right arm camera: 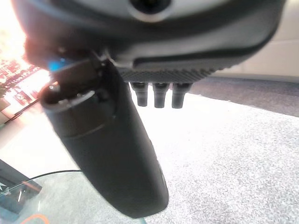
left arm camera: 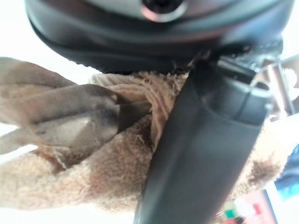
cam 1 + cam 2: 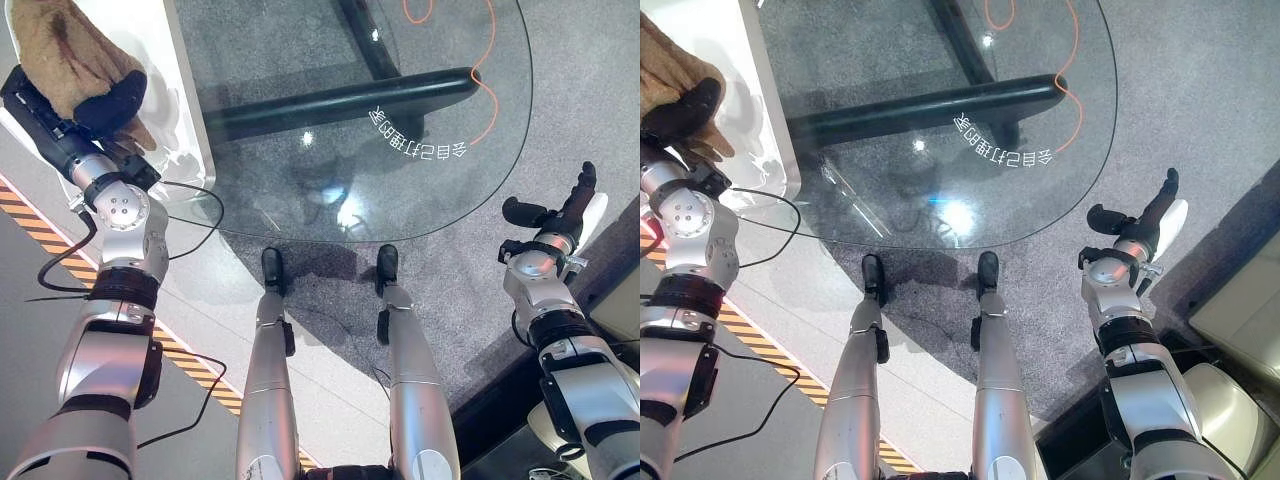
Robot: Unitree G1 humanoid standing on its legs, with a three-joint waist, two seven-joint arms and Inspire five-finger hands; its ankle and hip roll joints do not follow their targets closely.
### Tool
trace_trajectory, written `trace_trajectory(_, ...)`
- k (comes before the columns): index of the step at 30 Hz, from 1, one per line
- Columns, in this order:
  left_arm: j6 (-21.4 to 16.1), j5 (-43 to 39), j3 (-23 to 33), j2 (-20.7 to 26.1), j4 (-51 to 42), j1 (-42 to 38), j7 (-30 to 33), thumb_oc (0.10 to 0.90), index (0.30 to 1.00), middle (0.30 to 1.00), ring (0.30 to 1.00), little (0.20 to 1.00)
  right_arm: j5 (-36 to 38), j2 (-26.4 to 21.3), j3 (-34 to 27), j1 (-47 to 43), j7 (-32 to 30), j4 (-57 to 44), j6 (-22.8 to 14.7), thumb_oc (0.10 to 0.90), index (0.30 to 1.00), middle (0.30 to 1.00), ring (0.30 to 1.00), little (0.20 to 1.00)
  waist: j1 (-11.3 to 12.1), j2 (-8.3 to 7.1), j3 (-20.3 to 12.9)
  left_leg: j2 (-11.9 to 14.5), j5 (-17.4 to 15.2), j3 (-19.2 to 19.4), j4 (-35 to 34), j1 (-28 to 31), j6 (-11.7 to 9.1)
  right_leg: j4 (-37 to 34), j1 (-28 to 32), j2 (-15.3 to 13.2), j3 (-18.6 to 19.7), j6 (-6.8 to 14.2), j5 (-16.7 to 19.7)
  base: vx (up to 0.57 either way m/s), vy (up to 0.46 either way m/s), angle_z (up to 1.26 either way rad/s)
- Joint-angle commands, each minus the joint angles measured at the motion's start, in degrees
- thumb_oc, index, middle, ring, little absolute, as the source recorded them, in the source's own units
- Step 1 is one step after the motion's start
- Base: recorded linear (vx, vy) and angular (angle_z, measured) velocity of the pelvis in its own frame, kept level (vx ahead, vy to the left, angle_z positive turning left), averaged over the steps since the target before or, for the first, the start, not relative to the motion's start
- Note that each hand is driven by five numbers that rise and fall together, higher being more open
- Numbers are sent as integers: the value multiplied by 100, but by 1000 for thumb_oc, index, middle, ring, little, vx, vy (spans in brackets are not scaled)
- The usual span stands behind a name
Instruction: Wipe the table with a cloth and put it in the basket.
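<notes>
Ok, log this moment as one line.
left robot hand: shut on brown cloth, over white surface beside glass table | right robot hand: closed, idle off table edge | basket: unseen

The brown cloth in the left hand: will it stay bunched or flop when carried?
Likely floppy: the cloth bunches in soft folds around the left hand, with loose ends hanging past the fingers. Its fuzzy pile probably grips well, so slipping seems unlikely. It looks light for its bulk.

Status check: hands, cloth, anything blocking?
Left hand shut on brown cloth, over white container beside glass table. Right hand closed, idle off table. No obstruction seen.
</notes>
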Motion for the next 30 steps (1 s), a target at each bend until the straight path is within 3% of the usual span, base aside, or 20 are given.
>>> trace_trajectory(1,-229,406,68,990,38,-767,257,100,300,300,300,200,100,-575,79,-57,-125,84,-366,800,900,900,900,900,-16,-119,-152,-491,-531,159,311,29,315,-303,449,648,-533,-476,-440,0,0,0)
trace_trajectory(8,364,240,-104,1047,430,-1073,139,100,300,300,300,200,117,-573,136,-160,-87,173,-391,800,900,900,900,900,-62,-131,-153,-471,-531,169,283,20,301,-338,433,647,-536,-466,-433,0,0,0)
trace_trajectory(13,498,113,-164,1059,641,-1167,43,100,300,300,300,200,135,-581,167,-227,-56,246,-426,800,900,900,900,900,-81,-147,-154,-452,-540,176,293,4,292,-349,422,637,-535,-457,-433,0,0,0)
trace_trajectory(23,1217,-202,-298,1072,1214,-1366,-297,100,300,300,300,200,133,-556,271,-350,-63,267,-399,800,900,900,900,900,-127,-180,-170,-441,-533,160,239,-21,281,-426,401,646,-519,-447,-418,0,0,0)
trace_trajectory(25,1305,-274,-299,1071,1309,-1386,-362,331,498,498,498,431,142,-565,299,-392,-71,269,-376,800,900,900,900,900,-129,-184,-166,-441,-533,155,248,-32,277,-426,392,646,-519,-448,-417,0,0,0)
trace_trajectory(26,1323,-274,-300,1069,1349,-1393,-391,331,498,498,498,431,145,-563,306,-401,-73,257,-364,800,900,900,900,900,-135,-187,-163,-439,-533,152,252,-38,275,-426,389,647,-515,-448,-416,0,0,0)
trace_trajectory(27,1374,-321,-305,1068,1390,-1407,-444,800,900,900,900,900,143,-558,316,-409,-77,256,-362,800,900,900,900,900,-138,-190,-165,-435,-533,151,251,-39,271,-427,388,649,-513,-447,-417,0,0,0)
trace_trajectory(30,1558,-464,-322,1060,1517,-1423,-622,800,900,900,900,900,126,-556,319,-452,-63,268,-345,800,900,900,900,900,-144,-194,-179,-434,-529,150,246,-53,270,-441,379,652,-511,-442,-408,0,0,0)
